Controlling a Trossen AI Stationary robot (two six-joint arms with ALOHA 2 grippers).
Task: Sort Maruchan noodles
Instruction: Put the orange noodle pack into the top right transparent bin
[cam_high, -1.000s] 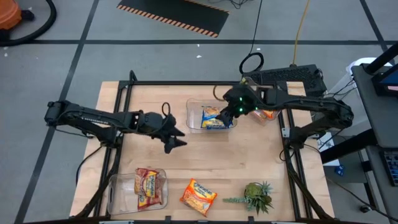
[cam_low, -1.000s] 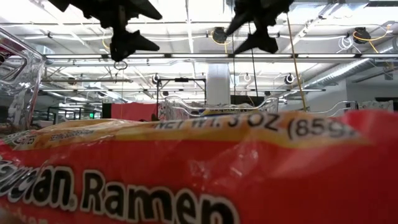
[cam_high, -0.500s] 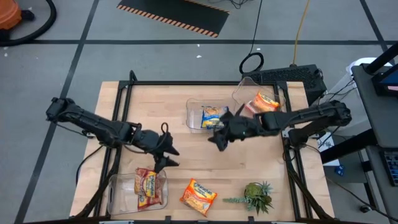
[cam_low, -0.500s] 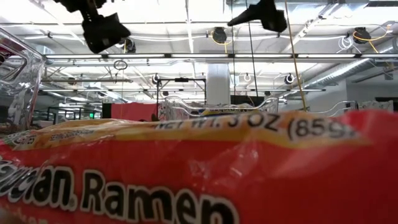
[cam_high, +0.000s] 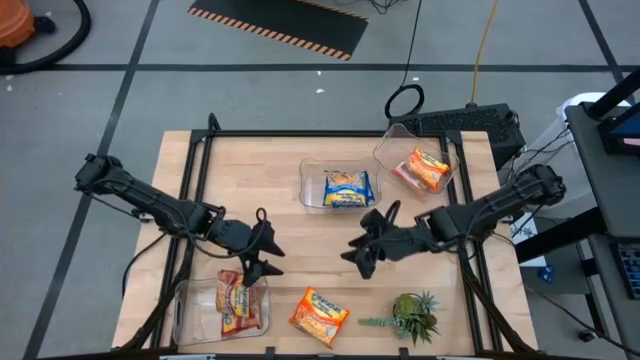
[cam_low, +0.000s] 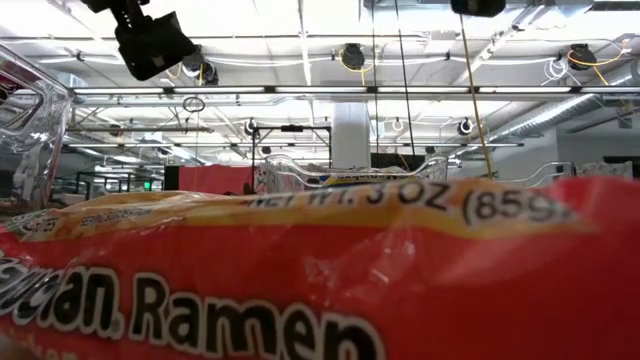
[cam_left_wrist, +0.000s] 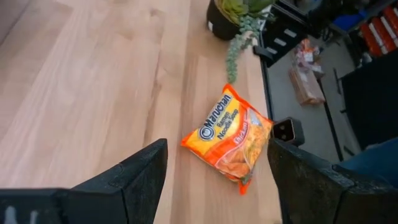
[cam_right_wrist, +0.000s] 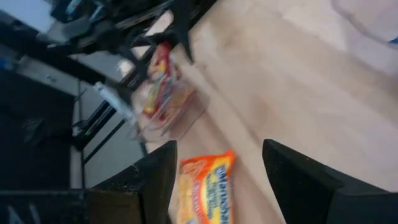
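My left jaws (cam_high: 252, 268) stand wide and empty near the red-packet bin (cam_high: 186, 316). One orange Maruchan packet (cam_high: 319, 311) remains loose on the counter (cam_high: 250, 165), ahead of my right jaws (cam_high: 362, 252), also wide; others look binned.

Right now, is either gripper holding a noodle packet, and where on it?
Nothing is held: left gripper and right gripper hover open, empty, above the table.

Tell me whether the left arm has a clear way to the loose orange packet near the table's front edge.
Probably yes. The orange Maruchan packet lies alone on bare wood, framed between the left gripper's open fingers, nothing between them.
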